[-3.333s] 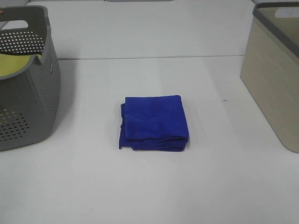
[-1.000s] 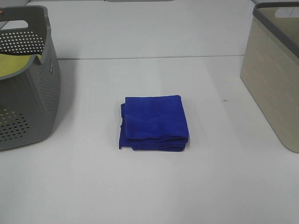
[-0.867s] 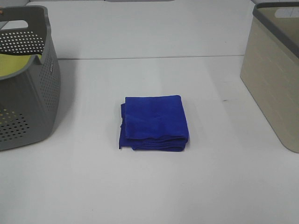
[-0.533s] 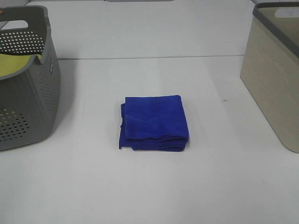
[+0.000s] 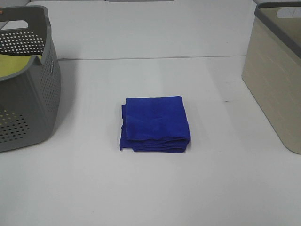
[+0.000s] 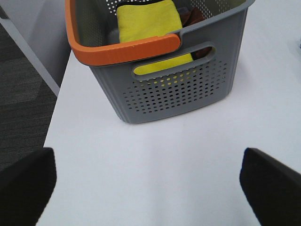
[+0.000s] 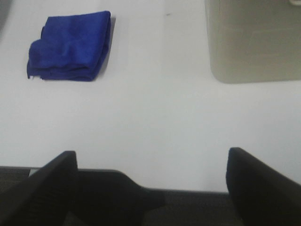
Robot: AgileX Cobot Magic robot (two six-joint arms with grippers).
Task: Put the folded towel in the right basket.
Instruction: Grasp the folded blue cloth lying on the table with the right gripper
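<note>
The folded blue towel [image 5: 156,123] lies flat on the middle of the white table. It also shows in the right wrist view [image 7: 70,45]. The right basket [image 5: 275,70] is beige with a grey rim and stands at the table's right edge; the right wrist view shows its wall [image 7: 254,42]. Neither arm shows in the exterior high view. My left gripper [image 6: 148,188] is open and empty, hovering in front of the grey basket. My right gripper [image 7: 155,188] is open and empty, over the table's near edge, well short of the towel.
A grey perforated basket [image 5: 28,94] with an orange handle [image 6: 122,49] stands at the left and holds a yellow cloth [image 6: 148,21]. Dark floor [image 6: 23,94] lies beyond the table's left side.
</note>
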